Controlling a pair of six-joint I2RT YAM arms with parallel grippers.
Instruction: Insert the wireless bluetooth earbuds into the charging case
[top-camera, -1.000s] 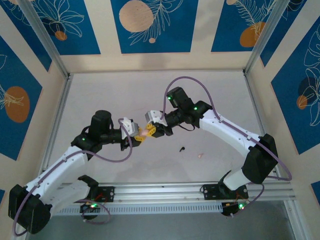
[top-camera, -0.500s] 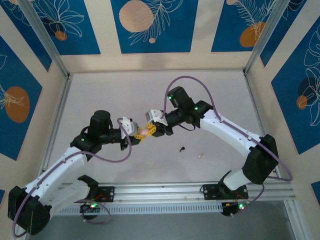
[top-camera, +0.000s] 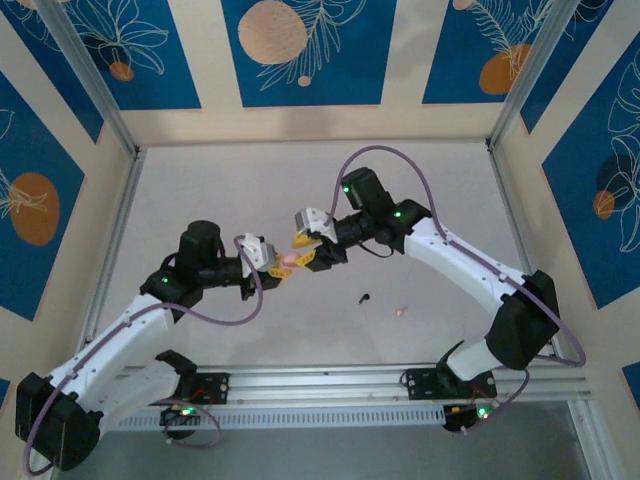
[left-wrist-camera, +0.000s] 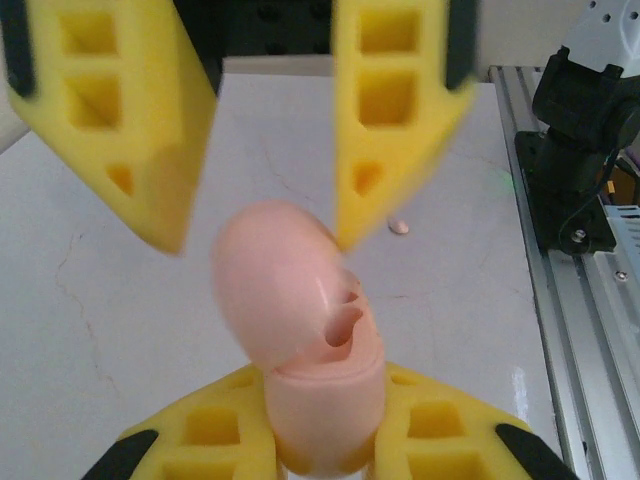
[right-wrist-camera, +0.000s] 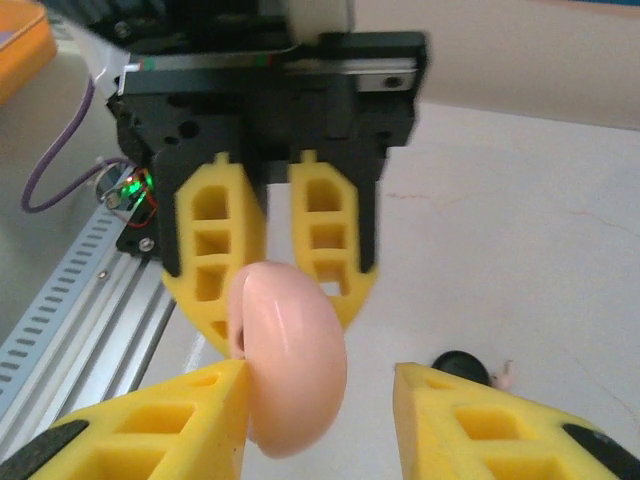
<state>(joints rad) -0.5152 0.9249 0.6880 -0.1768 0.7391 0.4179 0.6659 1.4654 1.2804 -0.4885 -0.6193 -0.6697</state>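
My left gripper (left-wrist-camera: 325, 425) is shut on the base of the pale pink charging case (left-wrist-camera: 300, 330), holding it above the table with its lid tipped open and one bud socket showing. Seen from the top, the case (top-camera: 288, 260) sits between my left gripper (top-camera: 276, 268) and my right gripper (top-camera: 306, 251). My right gripper (right-wrist-camera: 318, 385) is open around the lid (right-wrist-camera: 295, 370); one finger touches it and the other stands apart. The black earbud (top-camera: 365, 297) and the pink earbud (top-camera: 401, 311) lie on the table to the right. The pink earbud (left-wrist-camera: 399, 227) also shows past the case.
An aluminium rail (top-camera: 330, 380) runs along the near edge, with both arm bases on it. In the right wrist view a small dark round thing (right-wrist-camera: 460, 365) lies on the white table beside a tiny pink piece (right-wrist-camera: 505, 375). Patterned walls close in the far and side edges.
My right gripper has opened off the case lid and drawn back a little toward the far right. The left gripper keeps the case in about the same place.
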